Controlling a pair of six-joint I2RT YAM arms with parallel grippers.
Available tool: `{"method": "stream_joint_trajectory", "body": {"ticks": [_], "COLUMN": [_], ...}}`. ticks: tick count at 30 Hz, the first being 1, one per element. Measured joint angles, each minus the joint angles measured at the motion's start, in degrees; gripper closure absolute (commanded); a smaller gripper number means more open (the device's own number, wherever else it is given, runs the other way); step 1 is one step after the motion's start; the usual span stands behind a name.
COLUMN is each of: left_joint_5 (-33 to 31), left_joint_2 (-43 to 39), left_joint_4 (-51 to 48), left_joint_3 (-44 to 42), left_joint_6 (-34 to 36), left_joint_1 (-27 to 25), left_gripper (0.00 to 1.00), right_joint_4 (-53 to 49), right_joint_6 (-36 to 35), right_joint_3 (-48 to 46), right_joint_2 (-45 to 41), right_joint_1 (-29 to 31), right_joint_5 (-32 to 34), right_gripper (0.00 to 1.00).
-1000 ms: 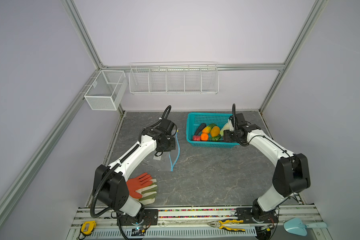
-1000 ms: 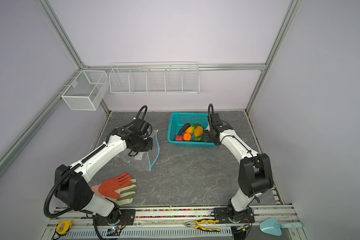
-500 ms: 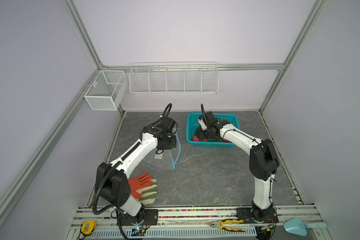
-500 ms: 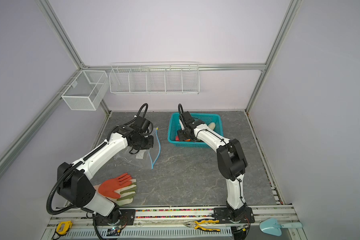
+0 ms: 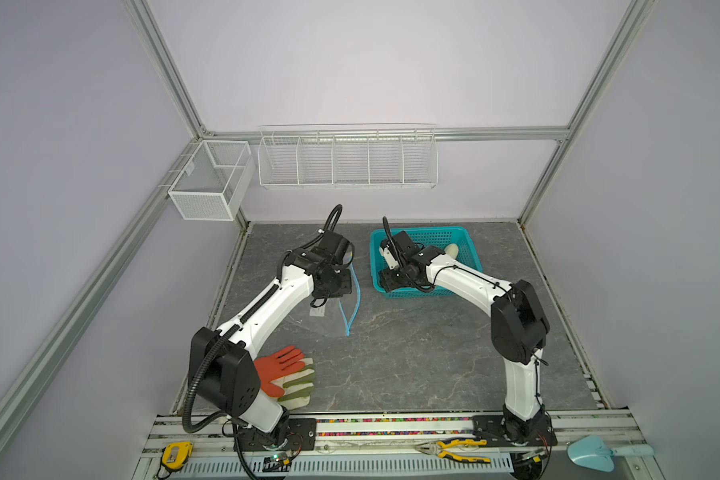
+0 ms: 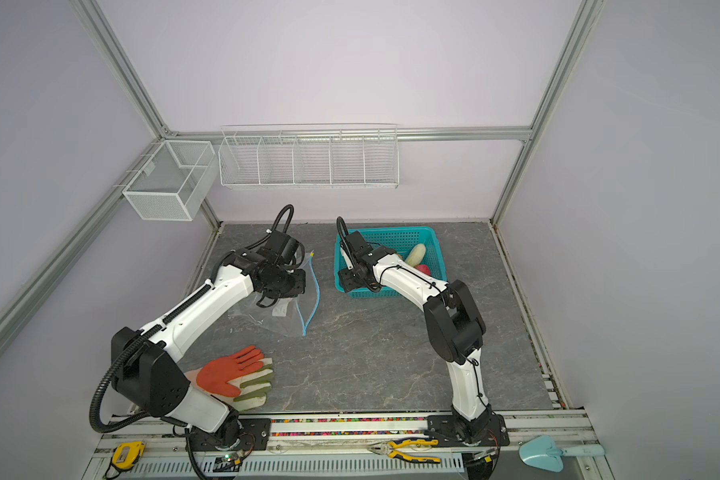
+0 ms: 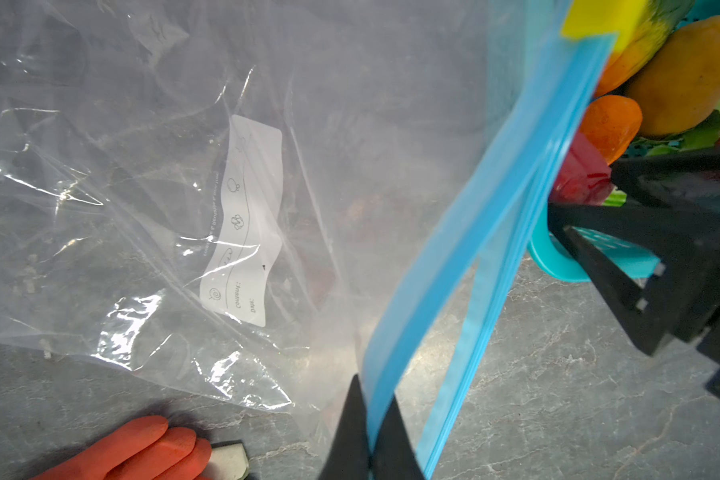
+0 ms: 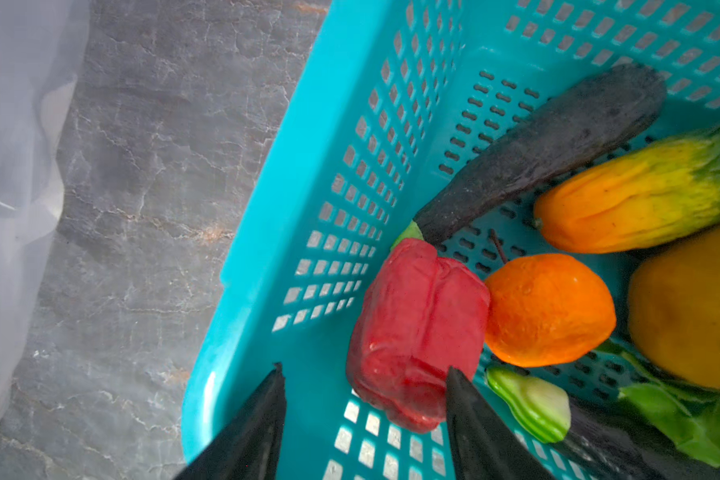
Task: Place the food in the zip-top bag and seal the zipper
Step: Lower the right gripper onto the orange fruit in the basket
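My left gripper (image 7: 373, 399) is pinched tight on the blue zipper (image 7: 474, 232). It holds that edge of the clear bag (image 7: 142, 166) up off the grey table (image 5: 391, 353), just beside the teal basket (image 8: 308, 166). The food (image 8: 549, 307) lies in the basket. My right gripper (image 8: 364, 374) hangs inside it, jaws wide either side of the red pepper (image 8: 416, 324); I can't tell whether they touch it.

Pale lilac walls (image 5: 350, 62) enclose the cell, framed by aluminium posts (image 5: 164, 62). A grey marbled worktop (image 5: 391, 361) fills the lower centre. On the back wall hangs a white wire rack (image 5: 347, 160); at upper left, a white mesh box (image 5: 208, 187). Light is soft and even.
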Motion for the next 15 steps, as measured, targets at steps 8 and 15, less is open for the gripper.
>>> {"method": "stream_joint_trajectory", "body": {"ticks": [8, 15], "left_joint_5": [0.09, 1.64], "left_joint_2": [-1.36, -1.33], "left_joint_4": [0.28, 0.63], "left_joint_3": [-0.83, -1.77], "left_joint_6": [-0.04, -0.59], "left_joint_1": [0.02, 0.04], "left_gripper": [1.00, 1.00], "right_joint_4": [0.72, -0.13], "right_joint_6": [2.36, 3.72], "right_joint_3": [-7.61, -10.01], "right_joint_2": [-5.60, -8.52], "right_joint_1": [2.58, 3.65], "right_joint_5": [0.28, 1.25], "right_gripper": [0.38, 0.38]}}
